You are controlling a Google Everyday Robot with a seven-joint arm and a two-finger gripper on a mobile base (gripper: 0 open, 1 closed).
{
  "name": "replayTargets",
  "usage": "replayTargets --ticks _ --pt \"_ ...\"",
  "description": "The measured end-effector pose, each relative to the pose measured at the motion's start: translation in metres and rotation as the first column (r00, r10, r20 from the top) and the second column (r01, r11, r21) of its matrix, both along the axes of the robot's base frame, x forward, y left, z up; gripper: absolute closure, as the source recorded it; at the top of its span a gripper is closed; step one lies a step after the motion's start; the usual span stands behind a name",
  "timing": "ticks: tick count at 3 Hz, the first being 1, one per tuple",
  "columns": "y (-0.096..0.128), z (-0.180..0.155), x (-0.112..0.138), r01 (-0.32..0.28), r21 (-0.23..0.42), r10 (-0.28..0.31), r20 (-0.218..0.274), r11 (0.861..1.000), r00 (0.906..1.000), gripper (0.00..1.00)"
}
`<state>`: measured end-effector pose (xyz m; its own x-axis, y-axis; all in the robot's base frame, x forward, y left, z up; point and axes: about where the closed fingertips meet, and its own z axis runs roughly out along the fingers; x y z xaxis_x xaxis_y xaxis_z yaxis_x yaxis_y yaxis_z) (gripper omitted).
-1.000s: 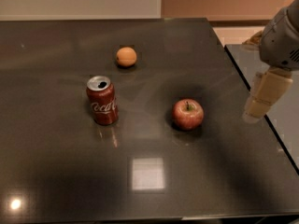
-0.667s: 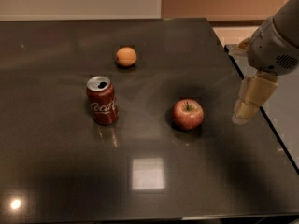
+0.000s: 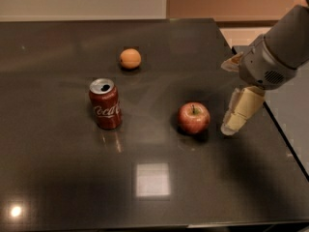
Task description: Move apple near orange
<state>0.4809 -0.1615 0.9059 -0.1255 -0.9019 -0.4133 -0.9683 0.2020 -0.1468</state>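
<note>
A red apple (image 3: 193,118) with a short dark stem stands on the dark table (image 3: 58,178), right of centre. The orange (image 3: 130,58) lies farther back and to the left, well apart from the apple. My gripper (image 3: 231,125) hangs from the grey arm at the right, its cream fingers pointing down just right of the apple, spread wide apart. It holds nothing.
An opened red cola can (image 3: 105,103) stands upright left of the apple and in front of the orange. The table's right edge (image 3: 270,124) runs close behind the gripper. A bright light reflection (image 3: 152,179) lies on the table's front part.
The arm and gripper have moved left and down, from the table's right edge to just beside the apple. The apple, orange and can have not moved.
</note>
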Motion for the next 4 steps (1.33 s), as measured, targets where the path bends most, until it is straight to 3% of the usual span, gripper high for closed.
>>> replayTargets --ticks 3,4 --pt "0.03 -0.055 -0.005 -0.043 0.075 0.046 -0.048 0.996 0.9978 0.0" --pt "0.038 -0.061 -0.002 -0.05 0.09 0.055 -0.055 0.995 0.997 0.16"
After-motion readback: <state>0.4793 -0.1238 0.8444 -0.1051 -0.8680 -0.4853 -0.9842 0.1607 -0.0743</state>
